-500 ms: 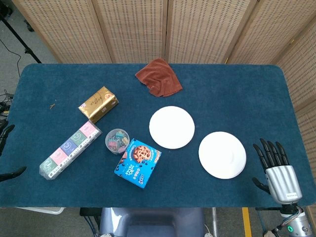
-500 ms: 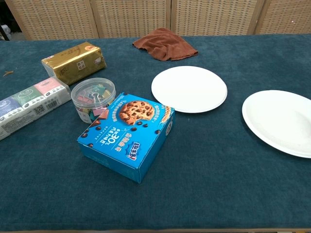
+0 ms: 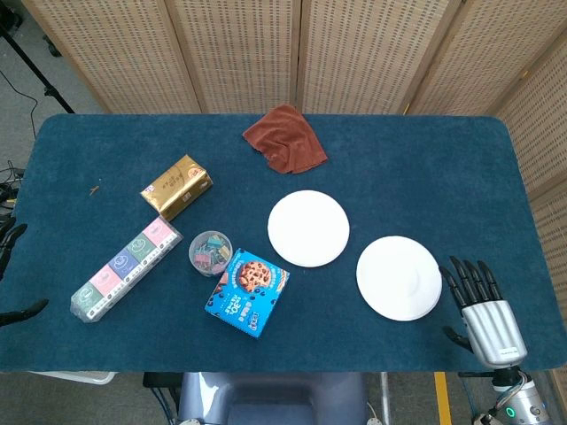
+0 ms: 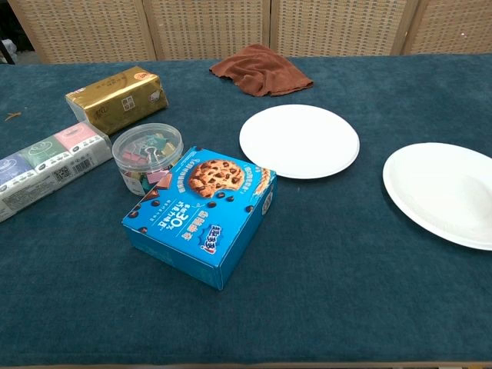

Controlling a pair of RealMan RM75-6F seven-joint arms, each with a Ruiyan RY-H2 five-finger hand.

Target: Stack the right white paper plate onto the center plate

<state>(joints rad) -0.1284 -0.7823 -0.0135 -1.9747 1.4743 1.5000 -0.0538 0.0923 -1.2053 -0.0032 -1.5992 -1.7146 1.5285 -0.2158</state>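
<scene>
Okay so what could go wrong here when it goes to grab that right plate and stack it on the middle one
The right plate lies flat on the blue cloth, so the right hand, open just beside it, may struggle to get fingers under the rim and could push it instead. A push would likely slide it toward the center plate or the cookie box. A thin paper plate might also bend when pinched.

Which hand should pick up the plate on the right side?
The right hand. It is open, just beside the right plate. The left hand barely shows at the far left table edge, with the cookie box and other items between.
</scene>
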